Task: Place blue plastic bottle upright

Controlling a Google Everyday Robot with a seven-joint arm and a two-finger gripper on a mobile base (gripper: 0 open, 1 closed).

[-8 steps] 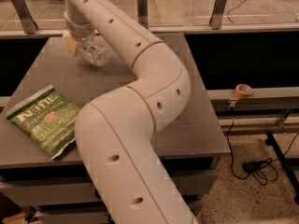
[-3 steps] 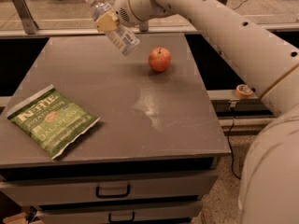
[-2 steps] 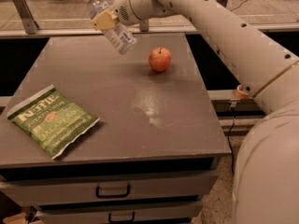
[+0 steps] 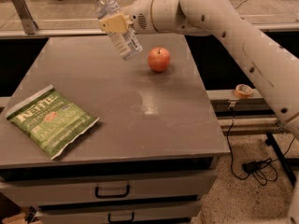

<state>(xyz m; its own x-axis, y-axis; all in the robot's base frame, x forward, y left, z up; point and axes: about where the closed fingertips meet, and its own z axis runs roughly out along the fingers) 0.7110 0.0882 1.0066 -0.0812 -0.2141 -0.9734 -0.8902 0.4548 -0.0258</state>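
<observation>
Bottle [image 4: 127, 45] held tilted in the air above the far side of the worktop [image 4: 154, 125].
The gripper [image 4: 113, 23] clamps the bottle around its upper body, white cap up and left, base clear of the worktop. I cannot tell whether it holds liquid. An apple [image 4: 159, 59] stands near its right; a chip bag [image 4: 50, 121] lies front left.

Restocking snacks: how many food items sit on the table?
2: chip bag front left; apple at the back, beside the claw holding the tilted blue plastic bottle.
</observation>
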